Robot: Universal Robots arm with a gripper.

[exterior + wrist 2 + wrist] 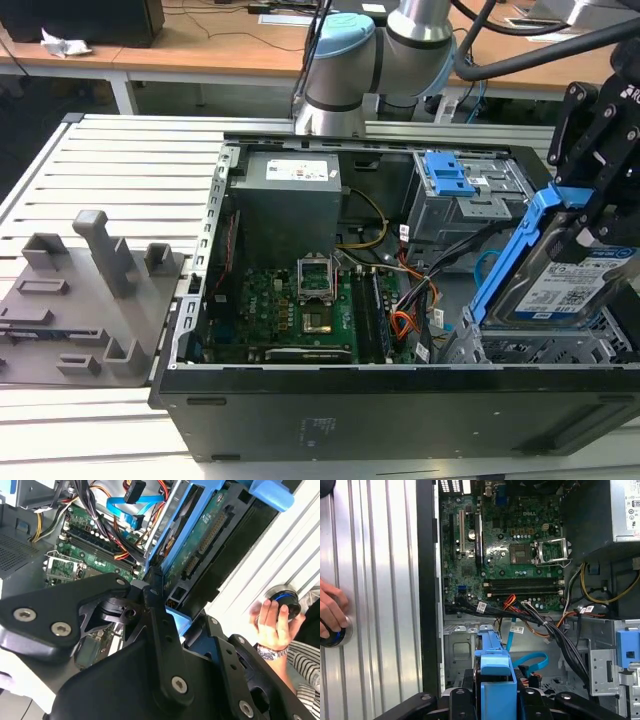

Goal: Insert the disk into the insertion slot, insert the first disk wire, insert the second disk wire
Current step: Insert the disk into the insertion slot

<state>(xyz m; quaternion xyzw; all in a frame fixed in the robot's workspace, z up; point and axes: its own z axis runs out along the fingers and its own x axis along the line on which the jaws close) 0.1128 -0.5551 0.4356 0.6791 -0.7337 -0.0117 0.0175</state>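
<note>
On the slatted metal table (130, 160) lies an open black computer case (400, 410), side panel off. Grey moulded fixture (80, 300) sits beside it at the exterior view's left. Robot arm (350, 60) stands behind the case.

Inside the case:
- Power supply (290, 205) at the back, green motherboard (280, 310) in front of it.
- Grey cage with a blue latch plate (447, 175) at the back, toward the exterior view's right.
- Perforated grey drive cage (540, 350) at the front corner on that same side.

Disk (560, 285) in its blue caddy is tilted, with the lower end at the top of the drive cage and the upper end raised. It is not seated flat. Gripper (580, 200) pinches the caddy's upper end between its black fingers.

Orange-red wires (403, 322) lie loose between motherboard and drive cage. Light-blue cable (487, 268) loops just beside the disk, its free end unplugged in the first wrist view.

A person's hand (272, 625) rests on a round knob (284, 600) on the table outside the case.
</note>
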